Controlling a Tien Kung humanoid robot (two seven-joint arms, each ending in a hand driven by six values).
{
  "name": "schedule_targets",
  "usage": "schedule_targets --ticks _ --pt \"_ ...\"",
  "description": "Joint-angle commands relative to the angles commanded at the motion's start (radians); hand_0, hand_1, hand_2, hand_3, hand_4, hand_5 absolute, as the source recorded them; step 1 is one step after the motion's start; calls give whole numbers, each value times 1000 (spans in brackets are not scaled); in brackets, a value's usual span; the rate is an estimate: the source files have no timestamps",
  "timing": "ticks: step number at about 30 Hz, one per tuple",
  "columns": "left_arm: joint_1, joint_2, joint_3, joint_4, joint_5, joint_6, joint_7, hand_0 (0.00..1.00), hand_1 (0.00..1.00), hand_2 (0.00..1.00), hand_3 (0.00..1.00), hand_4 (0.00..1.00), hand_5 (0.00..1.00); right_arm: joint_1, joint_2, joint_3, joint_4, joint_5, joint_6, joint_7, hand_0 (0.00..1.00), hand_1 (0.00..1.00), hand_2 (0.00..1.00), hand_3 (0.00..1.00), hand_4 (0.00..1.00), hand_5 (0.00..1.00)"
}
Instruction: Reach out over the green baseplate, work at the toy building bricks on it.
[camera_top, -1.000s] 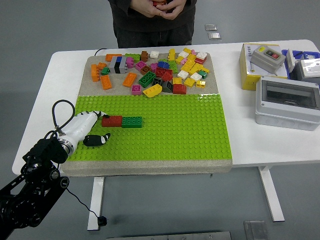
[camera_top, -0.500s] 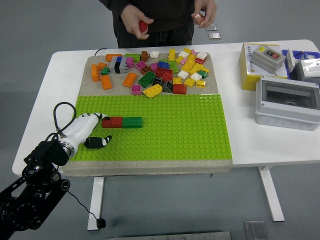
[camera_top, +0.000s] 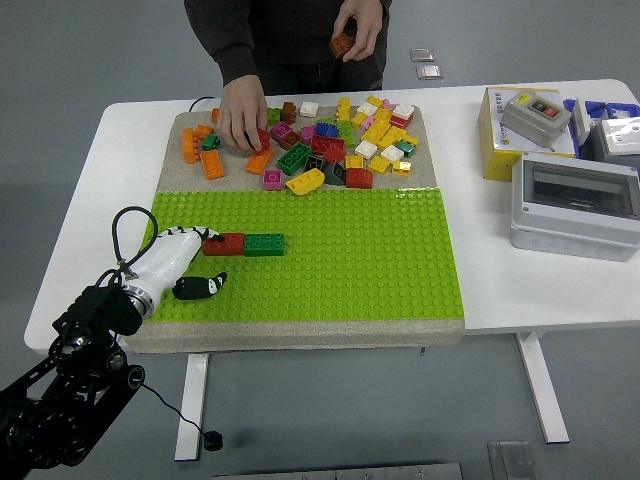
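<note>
A green baseplate (camera_top: 340, 250) covers the front of a tan board. On its left part a red brick (camera_top: 224, 243) and a green brick (camera_top: 264, 244) sit joined in a row. My left hand (camera_top: 196, 262), white with black fingertips, lies on the plate's left edge. Its upper fingers touch the red brick's left end and its thumb (camera_top: 203, 286) points right below the brick. The fingers are stretched out and hold nothing. A heap of loose bricks (camera_top: 320, 140) lies on the tan strip behind. My right arm is out of sight.
A person stands at the far side. One hand (camera_top: 243, 115) presses down among the loose bricks at the heap's left; the other hand (camera_top: 357, 30) holds an orange brick up at chest height. A grey enclosure (camera_top: 574, 205) and a yellow box (camera_top: 520, 130) stand at the right.
The person's hands moved apart: one came down onto the loose bricks, the other stayed up, now holding an orange brick. My left hand shifted slightly nearer the table's front edge and stays at the red brick.
</note>
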Motion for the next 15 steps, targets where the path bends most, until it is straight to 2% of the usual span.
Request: schedule_targets --ticks 15 --pt "2 -2 12 16 19 20 0 995 925 930 764 696 312 -1 2 4 0 1 2 -1 692 623 621 705 326 906"
